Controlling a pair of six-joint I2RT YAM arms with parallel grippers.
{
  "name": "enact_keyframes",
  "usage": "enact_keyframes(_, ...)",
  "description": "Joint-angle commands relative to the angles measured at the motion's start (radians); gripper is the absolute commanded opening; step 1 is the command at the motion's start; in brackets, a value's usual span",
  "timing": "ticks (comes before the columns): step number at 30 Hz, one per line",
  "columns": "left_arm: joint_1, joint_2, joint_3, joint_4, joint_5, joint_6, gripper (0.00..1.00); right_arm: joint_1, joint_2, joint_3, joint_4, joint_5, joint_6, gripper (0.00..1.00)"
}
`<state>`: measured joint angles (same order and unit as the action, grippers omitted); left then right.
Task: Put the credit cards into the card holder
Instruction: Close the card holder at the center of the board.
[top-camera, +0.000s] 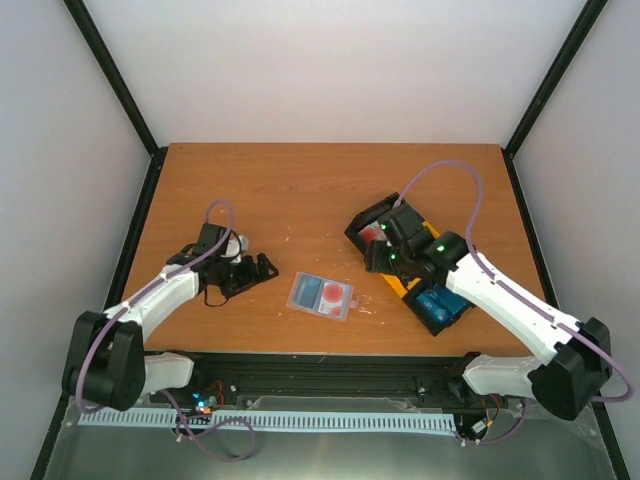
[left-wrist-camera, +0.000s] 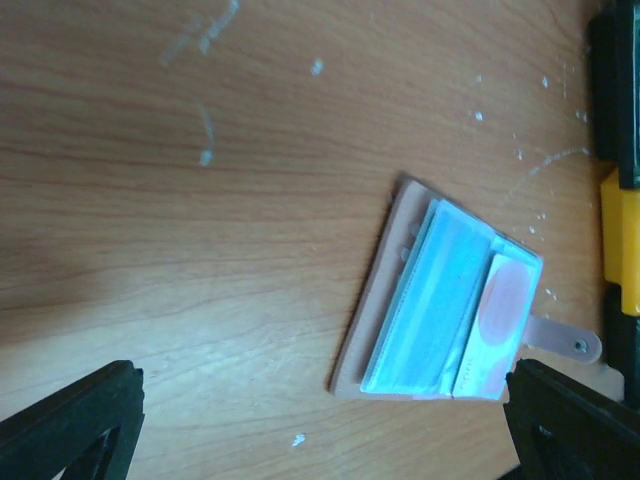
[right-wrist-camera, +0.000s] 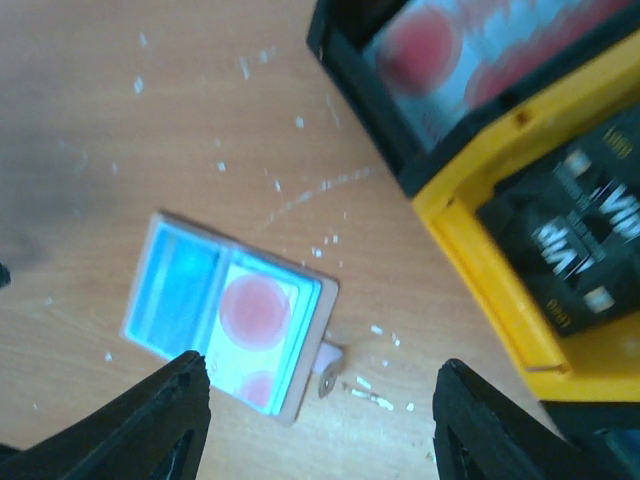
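Card holder (top-camera: 321, 294) lies open on the tabletop (top-camera: 300, 190) between the pincers, a red card (right-wrist-camera: 250, 310) pocketed. Left pincer (top-camera: 262, 268) and right pincer (right-wrist-camera: 320, 400) both gape empty; further credit cards (right-wrist-camera: 470, 40) lie in the tray (right-wrist-camera: 470, 260) beside the right pincer.

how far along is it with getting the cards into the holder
Done: the open tan folding card holder carries one red-and-white card in its clear pockets. In hand: nothing; the left gripper and right gripper are both open and empty, the right above the black-and-yellow tray. Left: red cards and blue cards lie in the tray.
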<state>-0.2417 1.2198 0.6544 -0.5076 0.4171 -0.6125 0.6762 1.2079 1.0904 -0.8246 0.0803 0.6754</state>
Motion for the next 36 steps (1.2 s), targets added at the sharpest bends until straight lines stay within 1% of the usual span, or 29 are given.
enact_keyframes(1,0.008,0.082,-0.015,0.109,0.182,0.012,1.00,0.001,0.055,-0.095,0.068,-0.170,0.053,0.61)
enact_keyframes(4,0.008,0.129,-0.022,0.149,0.234,0.011,1.00,0.028,0.102,-0.129,0.129,-0.234,0.079,0.61)
enact_keyframes(6,0.008,0.161,-0.024,0.172,0.267,0.006,1.00,0.058,0.137,-0.128,0.146,-0.245,0.086,0.60)
enact_keyframes(10,0.009,0.207,-0.023,0.197,0.298,-0.005,0.99,0.140,0.228,-0.098,0.188,-0.256,0.074,0.50)
enact_keyframes(13,0.009,0.234,-0.022,0.207,0.304,-0.007,0.97,0.195,0.316,-0.050,0.190,-0.233,0.069,0.40)
enact_keyframes(18,0.008,0.276,-0.031,0.247,0.357,-0.015,0.92,0.220,0.439,-0.021,0.202,-0.198,0.102,0.31)
enact_keyframes(28,0.003,0.361,-0.030,0.276,0.412,-0.024,0.89,0.219,0.532,-0.030,0.187,-0.168,0.115,0.30)
enact_keyframes(36,-0.050,0.435,-0.008,0.270,0.428,-0.041,0.89,0.218,0.564,-0.026,0.153,-0.161,0.122,0.30)
